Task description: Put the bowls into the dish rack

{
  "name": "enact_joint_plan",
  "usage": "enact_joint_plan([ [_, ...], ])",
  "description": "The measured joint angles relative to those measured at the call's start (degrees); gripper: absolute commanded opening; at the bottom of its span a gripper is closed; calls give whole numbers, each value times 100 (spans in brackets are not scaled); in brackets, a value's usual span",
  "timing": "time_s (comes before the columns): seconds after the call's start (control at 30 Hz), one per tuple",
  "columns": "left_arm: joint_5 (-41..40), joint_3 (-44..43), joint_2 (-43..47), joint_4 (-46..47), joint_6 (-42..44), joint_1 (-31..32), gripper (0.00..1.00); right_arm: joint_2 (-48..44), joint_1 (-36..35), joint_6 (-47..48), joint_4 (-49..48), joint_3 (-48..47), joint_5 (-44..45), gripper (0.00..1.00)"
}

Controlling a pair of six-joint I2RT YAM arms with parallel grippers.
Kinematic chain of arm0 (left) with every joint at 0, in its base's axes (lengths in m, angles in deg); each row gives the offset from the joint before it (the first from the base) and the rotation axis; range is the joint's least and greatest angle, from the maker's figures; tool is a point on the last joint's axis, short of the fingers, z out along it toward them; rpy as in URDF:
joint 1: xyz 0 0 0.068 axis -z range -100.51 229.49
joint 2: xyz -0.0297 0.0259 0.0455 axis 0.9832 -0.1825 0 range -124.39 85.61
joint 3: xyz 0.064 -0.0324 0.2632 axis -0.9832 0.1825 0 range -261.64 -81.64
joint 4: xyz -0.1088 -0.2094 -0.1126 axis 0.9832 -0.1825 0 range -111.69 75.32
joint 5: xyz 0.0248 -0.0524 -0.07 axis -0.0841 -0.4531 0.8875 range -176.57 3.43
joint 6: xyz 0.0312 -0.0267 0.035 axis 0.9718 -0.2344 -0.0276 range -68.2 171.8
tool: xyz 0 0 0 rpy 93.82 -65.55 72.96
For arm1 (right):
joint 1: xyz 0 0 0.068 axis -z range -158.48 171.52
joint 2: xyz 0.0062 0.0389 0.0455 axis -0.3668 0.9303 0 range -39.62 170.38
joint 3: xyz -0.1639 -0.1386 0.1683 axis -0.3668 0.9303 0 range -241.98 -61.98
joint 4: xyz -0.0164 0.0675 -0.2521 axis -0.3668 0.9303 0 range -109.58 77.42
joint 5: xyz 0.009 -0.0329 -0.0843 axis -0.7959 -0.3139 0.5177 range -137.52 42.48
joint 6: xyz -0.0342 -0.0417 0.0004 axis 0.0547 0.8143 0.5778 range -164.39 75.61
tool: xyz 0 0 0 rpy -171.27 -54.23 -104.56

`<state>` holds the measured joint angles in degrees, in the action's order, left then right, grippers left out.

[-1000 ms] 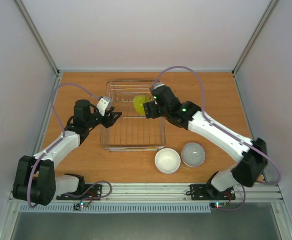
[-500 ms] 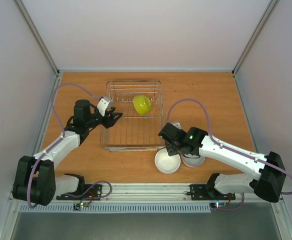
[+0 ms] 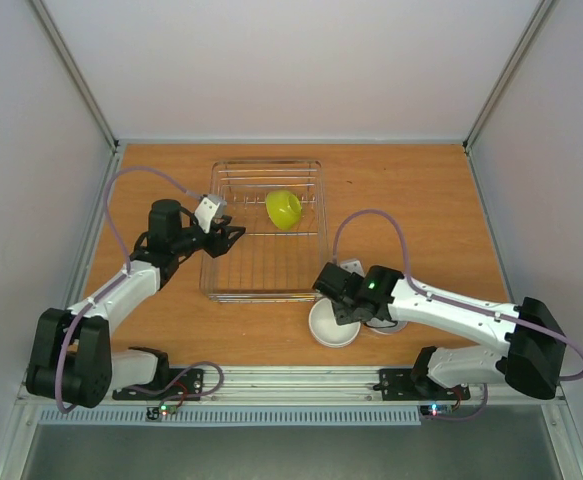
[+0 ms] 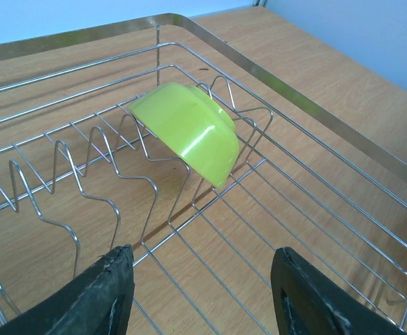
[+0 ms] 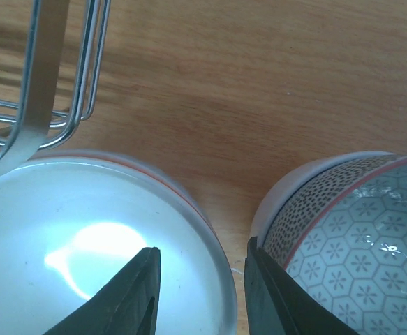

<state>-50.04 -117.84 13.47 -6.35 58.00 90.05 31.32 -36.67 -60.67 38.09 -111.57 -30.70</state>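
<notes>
White right arm (image 3: 451, 310) lies stretched low across the near side, elbow out right, with the right gripper (image 5: 202, 251) pointing down at the white bowl (image 5: 84, 265). Its jaws straddle that bowl's right rim, one finger inside, the other in the gap beside the grey bowl (image 5: 357, 230). Honestly can't tell if they're pinching it. Both bowls sit on the table (image 3: 421, 200) just near of the rack (image 3: 221, 285). Left gripper (image 4: 203, 255) hovers over the rack's left side, half open, nothing in it. Lime bowl (image 4: 186, 129) is in the rack, tipped on edge among the far-right tines.
</notes>
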Motion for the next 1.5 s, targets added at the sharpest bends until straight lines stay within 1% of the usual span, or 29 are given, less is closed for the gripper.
enact_joint_plan([
  [0.17, 13, 0, 2, -2, -7, 0, 55, 201, 0, 0, -155, 39, -20, 32],
  [0.27, 13, 0, 2, -2, -17, 0, 55, 262, 0, 0, -225, 76, -15, 28],
  [0.33, 13, 0, 2, -2, -20, 0, 55, 289, 0, -2, -254, 125, -15, 22],
  [0.5, 11, 0, 2, -2, -20, 0, 55, 321, 0, -48, -251, 195, -2, 2],
  [0.53, 11, 0, 2, -2, -20, 0, 55, 319, 0, -59, -219, 195, -22, 2],
  [0.77, 11, 0, 2, -2, -22, 0, 55, 81, -48, -157, -66, 192, -52, 1],
  [0.97, 13, 0, 2, -4, -22, 0, 55, -470, -70, -170, 221, 160, 55, 1],
  [1.2, 79, 0, 46, -98, -15, 0, 59, -1027, -118, -76, 833, -195, 205, 1],
  [1.37, 208, -17, 197, -208, 31, 7, 61, -1333, -138, 33, 999, -599, 415, 1],
  [1.5, 321, -46, 313, -313, 94, 46, 63, -1335, -166, 160, 1040, -844, 527, 1],
])
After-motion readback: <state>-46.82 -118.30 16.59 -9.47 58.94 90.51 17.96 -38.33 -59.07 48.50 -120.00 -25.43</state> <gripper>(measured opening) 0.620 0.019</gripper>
